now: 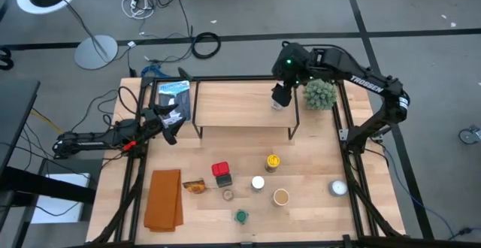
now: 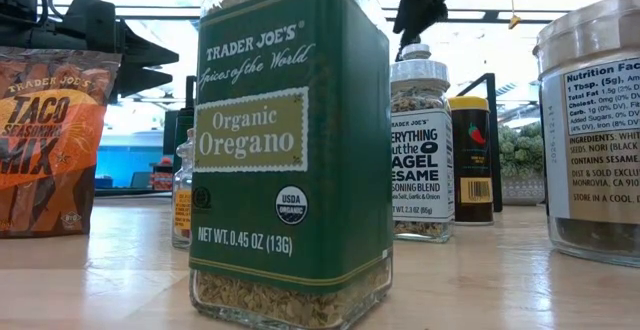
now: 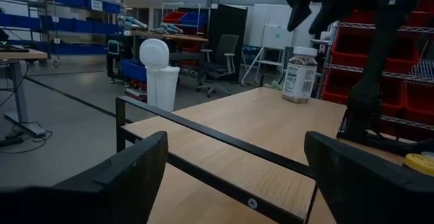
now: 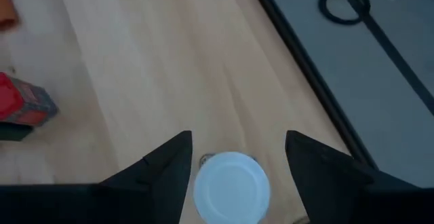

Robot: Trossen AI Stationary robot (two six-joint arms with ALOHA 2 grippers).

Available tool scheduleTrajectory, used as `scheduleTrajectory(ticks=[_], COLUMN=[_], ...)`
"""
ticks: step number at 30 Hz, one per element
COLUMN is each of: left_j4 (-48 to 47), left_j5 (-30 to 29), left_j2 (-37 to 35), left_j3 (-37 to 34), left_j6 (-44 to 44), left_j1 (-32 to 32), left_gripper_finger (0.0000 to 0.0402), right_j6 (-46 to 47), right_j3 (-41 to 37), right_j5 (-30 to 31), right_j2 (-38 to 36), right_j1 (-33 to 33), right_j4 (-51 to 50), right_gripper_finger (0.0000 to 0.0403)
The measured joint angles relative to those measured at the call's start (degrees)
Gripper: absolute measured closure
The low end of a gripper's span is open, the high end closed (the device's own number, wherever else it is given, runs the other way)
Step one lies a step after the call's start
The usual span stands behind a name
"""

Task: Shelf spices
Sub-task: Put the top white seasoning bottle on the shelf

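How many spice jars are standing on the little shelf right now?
1: a white-capped jar at the right end of the shelf, directly under the right gripper. No other jar seems hidden on it.

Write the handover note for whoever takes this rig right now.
Right gripper: open, directly above the white-capped clear spice jar, which stands on the low light-wood shelf near its right end; fingers either side of the cap, not touching it.
Left gripper: open, empty, waiting at the table's left edge.
Done: that one jar is shelved.
Left on the table in front of the shelf: red-topped tin, yellow-lidded jar, white-capped jar, tan-lidded jar, green-lidded oregano jar, a smaller jar.
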Motion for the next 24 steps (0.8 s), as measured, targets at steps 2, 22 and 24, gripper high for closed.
scheduleTrajectory(ticks=[2,22,24], left_j4=[0.0,0.0,0.0], left_j5=[0.0,0.0,0.0], left_j2=[0.0,0.0,0.0], left_j3=[0.0,0.0,0.0], left_j6=[0.0,0.0,0.0], left_j1=[0.0,0.0,0.0], left_gripper_finger=[0.005,0.005,0.005], right_j6=[0.1,15.9,18.1], right_j3=[1.3,-33.0,-39.6], right_j5=[1.5,2.2,4.7], right_j2=[-0.3,-35.1,-38.3], right_j1=[0.0,12.2,14.8], right_j4=[-2.8,12.4,17.7], right_gripper_finger=[0.0177,0.0397,0.04])
